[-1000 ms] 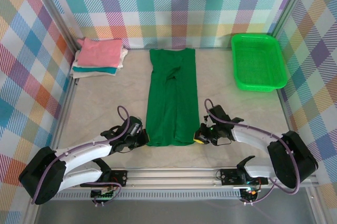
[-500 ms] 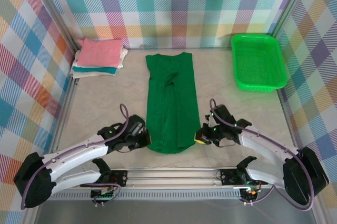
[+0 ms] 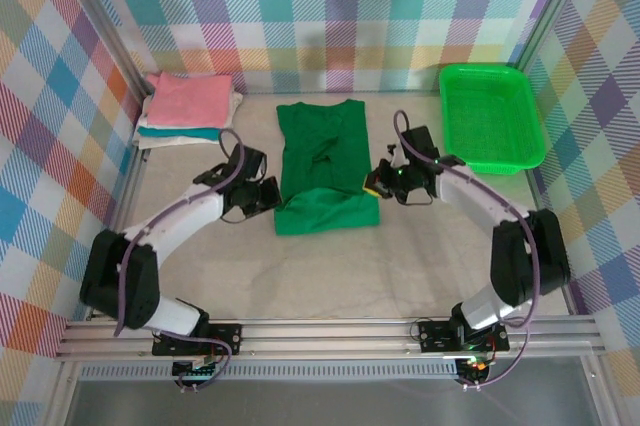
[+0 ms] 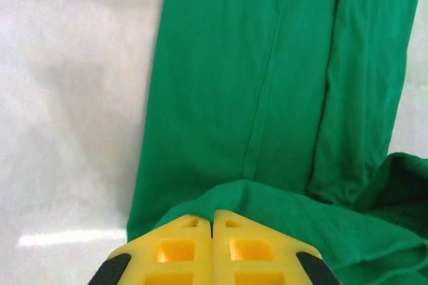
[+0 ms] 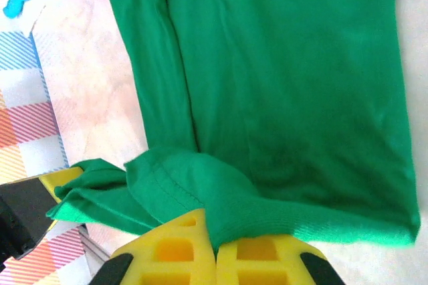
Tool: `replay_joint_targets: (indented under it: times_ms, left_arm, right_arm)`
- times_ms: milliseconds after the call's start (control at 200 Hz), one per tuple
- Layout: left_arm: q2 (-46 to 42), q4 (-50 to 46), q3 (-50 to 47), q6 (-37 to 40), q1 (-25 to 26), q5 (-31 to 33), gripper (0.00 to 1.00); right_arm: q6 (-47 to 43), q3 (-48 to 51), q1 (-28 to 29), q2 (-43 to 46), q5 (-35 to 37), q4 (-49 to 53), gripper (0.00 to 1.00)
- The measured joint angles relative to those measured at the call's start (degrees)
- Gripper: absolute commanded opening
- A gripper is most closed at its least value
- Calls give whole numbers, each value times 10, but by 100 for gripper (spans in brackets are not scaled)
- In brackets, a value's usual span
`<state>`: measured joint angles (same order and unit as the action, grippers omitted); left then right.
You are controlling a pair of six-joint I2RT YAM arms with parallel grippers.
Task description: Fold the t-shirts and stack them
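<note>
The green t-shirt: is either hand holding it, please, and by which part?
Both: the left hand and the right hand each pinch the green t-shirt at a bottom hem corner.

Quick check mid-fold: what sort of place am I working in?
Probably a lab test cell, not a home: plaid walls on metal framing, a mounting rail, jaws shut on a green shirt beside a folded stack.
</note>
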<state>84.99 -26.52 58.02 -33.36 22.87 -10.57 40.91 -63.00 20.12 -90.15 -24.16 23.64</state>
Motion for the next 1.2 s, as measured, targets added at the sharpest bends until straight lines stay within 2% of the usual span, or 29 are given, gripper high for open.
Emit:
replay_joint_targets:
  times_ms: [295,640,680,695,740,780,885,945,1055,1120,1200]
  left_arm:
    - [166,-2,162,78,-33,-5,0]
    - [252,-19,264,109,-56,-3,0]
    - [267,-22,279,110,-58,-3,0]
    - [273,-24,286,110,-58,-3,5]
    - [294,-28,312,112,-61,-3,29]
    - [320,-38,345,118,-63,-1,44]
    - [386,-68,455,124,-70,18,60]
    - [405,-77,497,127,-74,38,62]
    - [375,-69,479,129,-73,59,60]
    - [316,-47,406,128,-68,75,57]
    - [224,-16,291,132,-47,88,48]
  right_arm:
    - [-45,-115,-30,-121,9,-6,0]
    - [-61,-205,-50,-202,12,-4,0]
    - [-63,-223,-52,-216,12,-4,5]
    - [-63,-231,-52,-222,12,-3,9]
    - [-64,-261,-54,-244,12,1,30]
    - [-66,-295,-55,-268,11,8,38]
    - [-71,-383,-63,-326,11,22,42]
    - [-74,-411,-68,-339,12,33,43]
    - [-76,-387,-71,-314,13,28,43]
    - [-78,-321,-73,-267,12,15,42]
    - [-82,-217,-69,-195,7,-6,38]
